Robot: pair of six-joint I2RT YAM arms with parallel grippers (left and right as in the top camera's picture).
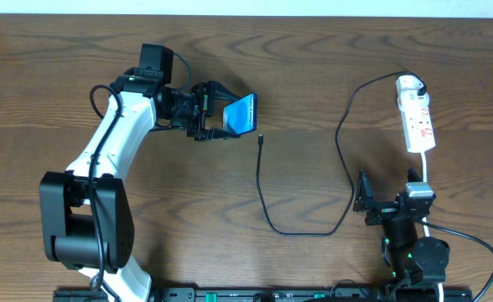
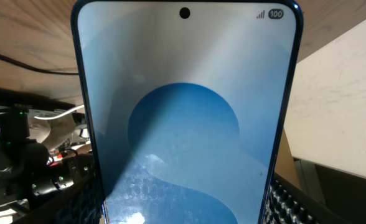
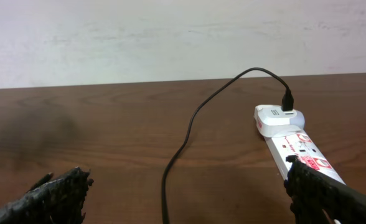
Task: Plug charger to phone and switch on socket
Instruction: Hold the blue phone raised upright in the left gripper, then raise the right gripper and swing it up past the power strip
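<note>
The phone (image 1: 241,113), its blue screen lit, is held tilted above the table with my left gripper (image 1: 217,113) shut on its long edges. It fills the left wrist view (image 2: 186,124), with ribbed black fingers (image 2: 295,202) against its sides. The charger is a thin black cable (image 1: 305,232). Its small plug (image 1: 261,140) lies loose on the wood just right of and below the phone, apart from it. The other end enters a white adapter (image 3: 279,118) on the socket strip (image 1: 418,122). My right gripper (image 3: 189,199) stands open near the strip's near end, holding nothing.
The strip's white cord (image 1: 427,172) runs down past the right arm. The cable loop (image 3: 189,134) crosses the brown table (image 1: 79,84) between my right fingers. A white wall edges the far side.
</note>
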